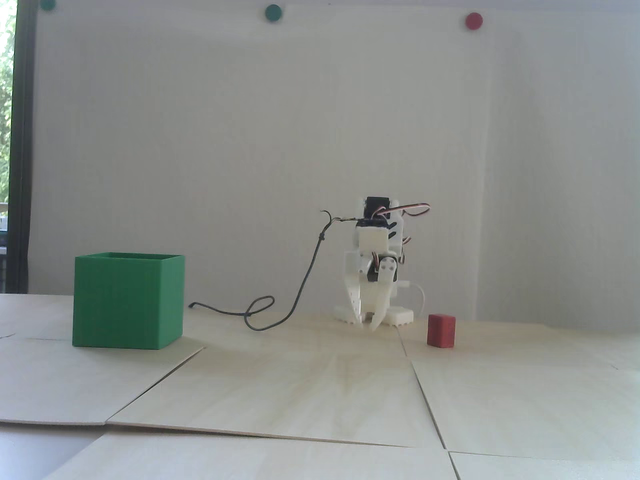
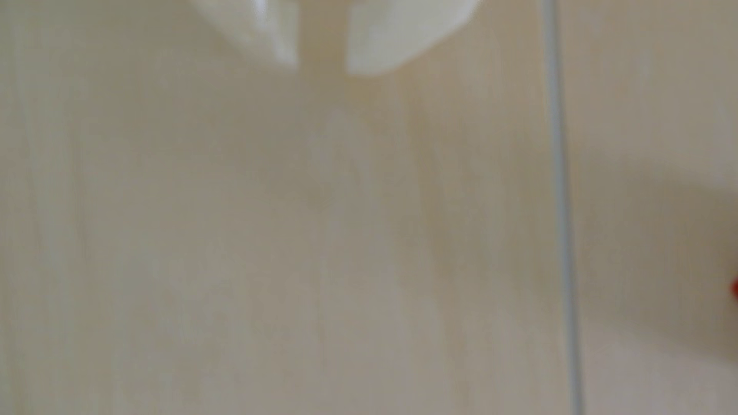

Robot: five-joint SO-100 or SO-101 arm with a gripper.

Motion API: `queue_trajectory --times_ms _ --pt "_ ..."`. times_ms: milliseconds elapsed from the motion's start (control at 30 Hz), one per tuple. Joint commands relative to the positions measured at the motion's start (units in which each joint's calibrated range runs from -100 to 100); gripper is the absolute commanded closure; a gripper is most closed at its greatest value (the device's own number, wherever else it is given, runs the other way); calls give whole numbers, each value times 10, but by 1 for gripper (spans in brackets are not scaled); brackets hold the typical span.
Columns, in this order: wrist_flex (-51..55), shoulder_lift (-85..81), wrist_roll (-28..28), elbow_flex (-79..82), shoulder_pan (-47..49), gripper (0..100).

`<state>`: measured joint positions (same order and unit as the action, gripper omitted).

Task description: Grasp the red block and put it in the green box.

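Note:
In the fixed view the red block [image 1: 441, 330] stands upright on the pale wooden table, right of centre. The green box [image 1: 127, 300] stands far off at the left with its top open. My white gripper [image 1: 367, 324] points down at the table, a short way left of the block and not touching it. The blurred wrist view shows my gripper [image 2: 322, 66] at the top edge with a narrow gap between its fingertips and only bare wood in it. A sliver of the red block [image 2: 735, 288] shows at that view's right edge. The green box is out of the wrist view.
A black cable [image 1: 280, 310] loops over the table between the box and the arm's base. Seams [image 1: 425, 395] divide the wooden panels, and one seam [image 2: 561, 199] runs down the wrist view. Green and red dots [image 1: 473, 20] hang on the white wall behind.

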<state>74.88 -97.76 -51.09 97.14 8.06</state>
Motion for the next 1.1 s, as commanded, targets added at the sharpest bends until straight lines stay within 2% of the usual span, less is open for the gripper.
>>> queue_trajectory --times_ms 0,1067 --pt "19 -10 3 6 0 97" --pt "16 -10 3 6 23 97"
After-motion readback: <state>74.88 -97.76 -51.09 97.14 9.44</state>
